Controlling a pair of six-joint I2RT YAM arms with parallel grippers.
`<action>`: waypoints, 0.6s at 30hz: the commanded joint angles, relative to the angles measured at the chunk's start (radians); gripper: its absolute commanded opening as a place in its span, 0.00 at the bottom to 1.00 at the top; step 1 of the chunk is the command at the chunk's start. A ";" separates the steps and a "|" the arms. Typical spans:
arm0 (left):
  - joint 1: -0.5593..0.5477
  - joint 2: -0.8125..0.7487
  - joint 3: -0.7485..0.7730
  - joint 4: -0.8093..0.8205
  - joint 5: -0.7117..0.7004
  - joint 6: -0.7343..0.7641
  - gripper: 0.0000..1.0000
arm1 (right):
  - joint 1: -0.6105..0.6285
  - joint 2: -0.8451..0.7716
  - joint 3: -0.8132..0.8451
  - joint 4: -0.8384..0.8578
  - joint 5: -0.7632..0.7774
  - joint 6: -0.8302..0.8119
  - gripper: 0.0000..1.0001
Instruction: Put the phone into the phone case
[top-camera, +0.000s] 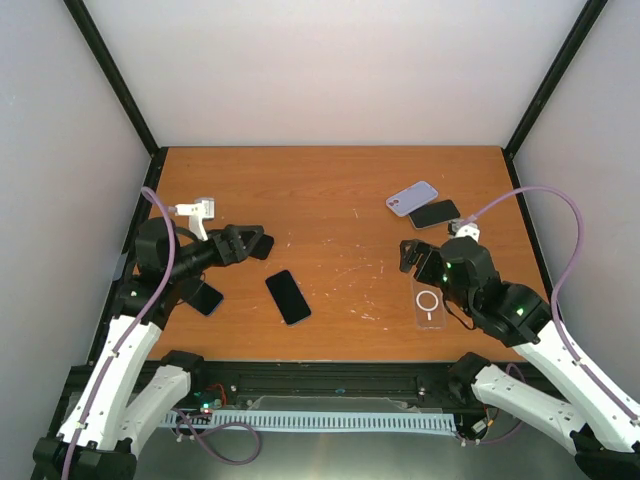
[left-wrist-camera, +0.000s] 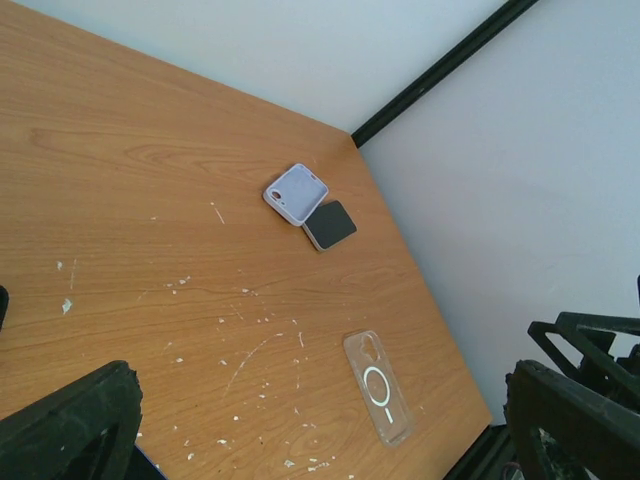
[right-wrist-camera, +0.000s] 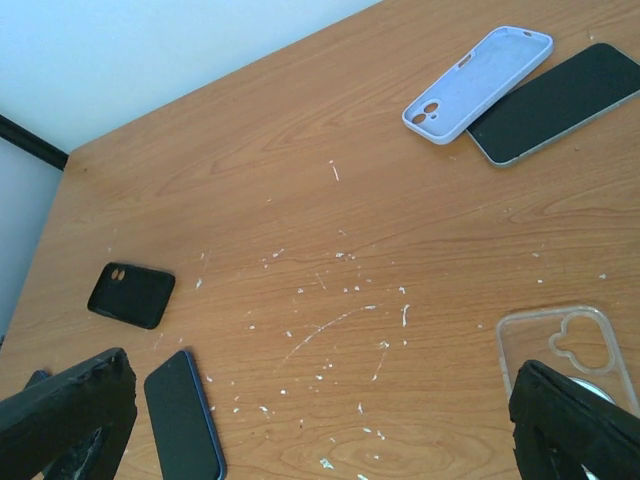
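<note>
A dark phone with a blue rim (top-camera: 288, 297) lies face up near the table's front middle, also low left in the right wrist view (right-wrist-camera: 183, 415). A clear phone case with a white ring (top-camera: 428, 305) lies flat at the right (left-wrist-camera: 378, 388), its top corner showing by my right finger (right-wrist-camera: 560, 345). My left gripper (top-camera: 252, 243) hovers open over the left side, jaws wide (left-wrist-camera: 320, 430), nothing between them. My right gripper (top-camera: 416, 258) stands open just behind the clear case (right-wrist-camera: 320, 430), holding nothing.
A lavender case (top-camera: 412, 198) and a black phone (top-camera: 434, 214) lie together at the back right. A black case (right-wrist-camera: 131, 295) sits by my left gripper's tip. Another dark phone (top-camera: 207, 298) lies partly under my left arm. White specks dot the wood.
</note>
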 joint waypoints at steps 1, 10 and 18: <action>0.011 0.000 0.010 -0.026 -0.044 -0.023 1.00 | 0.013 -0.008 -0.017 -0.003 0.019 0.020 1.00; 0.011 0.083 0.021 -0.092 -0.137 -0.041 0.99 | 0.012 0.035 -0.066 0.020 -0.018 0.033 1.00; 0.011 0.124 0.005 -0.092 -0.140 0.001 0.99 | -0.014 0.272 -0.084 0.027 0.097 -0.057 0.96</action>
